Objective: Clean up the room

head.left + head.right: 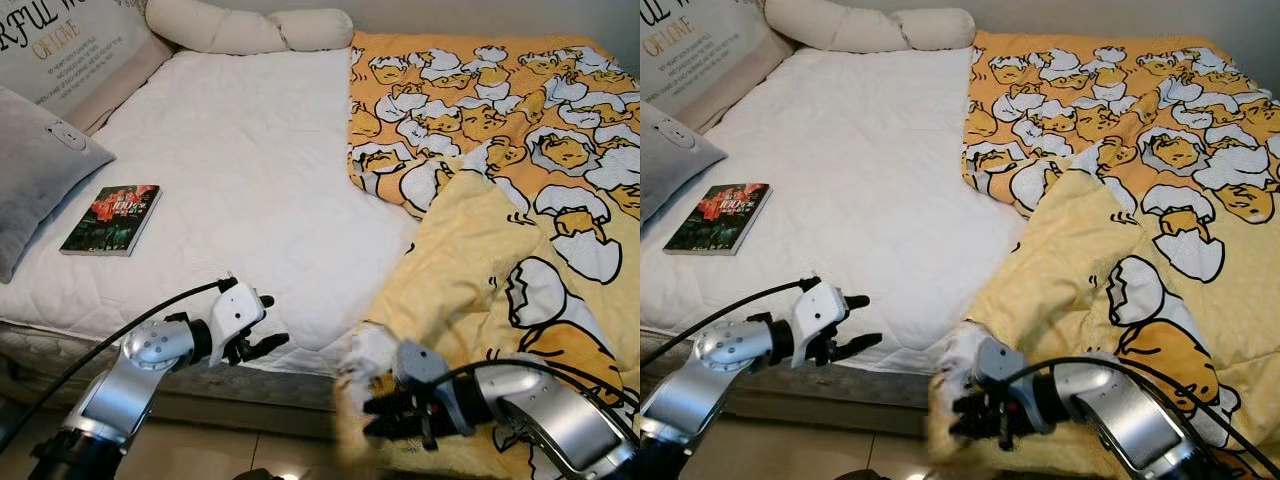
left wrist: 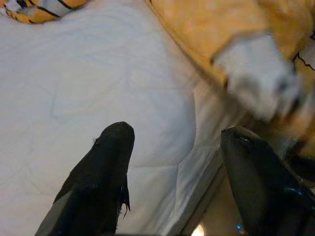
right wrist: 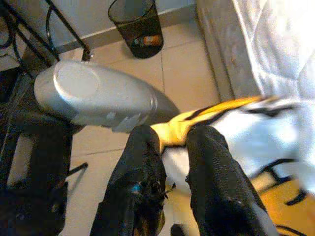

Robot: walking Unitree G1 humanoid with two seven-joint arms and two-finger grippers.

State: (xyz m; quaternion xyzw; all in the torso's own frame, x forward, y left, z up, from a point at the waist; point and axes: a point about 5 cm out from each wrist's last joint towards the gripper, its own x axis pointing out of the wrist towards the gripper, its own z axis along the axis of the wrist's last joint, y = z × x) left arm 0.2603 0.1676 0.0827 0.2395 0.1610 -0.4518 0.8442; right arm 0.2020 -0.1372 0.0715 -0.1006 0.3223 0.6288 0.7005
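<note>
The blanket (image 1: 500, 200), yellow with a cartoon egg print, is spread over the right half of the bed (image 1: 250, 180), with one part folded back so that its plain yellow underside is turned up, and its near corner hanging off the near edge. That corner is loose and moving beside the slightly parted fingers of the right gripper (image 1: 385, 412), low at the near right. The left gripper (image 1: 262, 335) is held with fingers spread and empty over the near edge of the white mattress, just left of the loose corner.

A book (image 1: 112, 219) lies on the left of the mattress, near a grey pillow (image 1: 35, 170); a long bolster (image 1: 250, 25) rests at the far end. A bin (image 3: 138, 24) stands on the floor beside the bed.

The hold is taken on a thin corner only, so the fabric could slip out if it is pulled hard or fast. The blanket's weight on the bed could also drag against a pull, and the fold could bunch rather than flatten.
</note>
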